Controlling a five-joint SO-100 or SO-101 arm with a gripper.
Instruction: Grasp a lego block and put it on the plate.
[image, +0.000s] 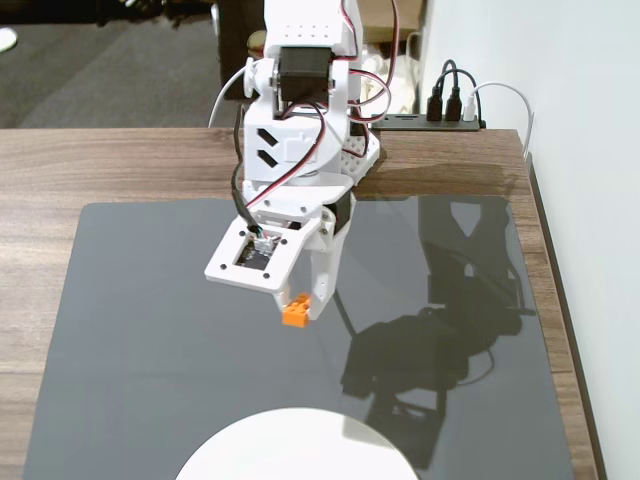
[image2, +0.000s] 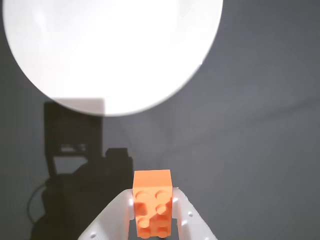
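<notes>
Fixed view first, so you get the big picture: the dark mat (image: 150, 350) covers most of the wooden table (image: 60, 165), and your arm (image: 300, 130) reaches down onto it from 12 o'clock. The plate (image: 295, 450) is only partly in frame, poking up at 6 o'clock, well apart from where the arm is working.

So where are you in the task? I'd call the grasp done and the delivery not yet done. The plate looks bare in both views, nothing on it. What's left is the carry over to the plate and the release.

Now the tool. The gripper (image: 297, 312) sits about mid-frame in the fixed view, and its jaws are closed down onto the lego block (image: 294, 313), which shows as a little orange lump right at the tip. In the wrist view you can see it better: the white fingers (image2: 117, 215) come up from 6 o'clock and the lego block (image2: 153, 205) is pinched between them, studs facing the camera, with one end sticking out past the tips toward 12 o'clock. The gap between the jaws is just the brick's width, nothing more.

The brick isn't touching the mat; it's lifted clear of it.

In the wrist view the plate (image2: 115, 50) fills the top from about 10 to 1 o'clock, so you're roughly lined up with it.
</notes>
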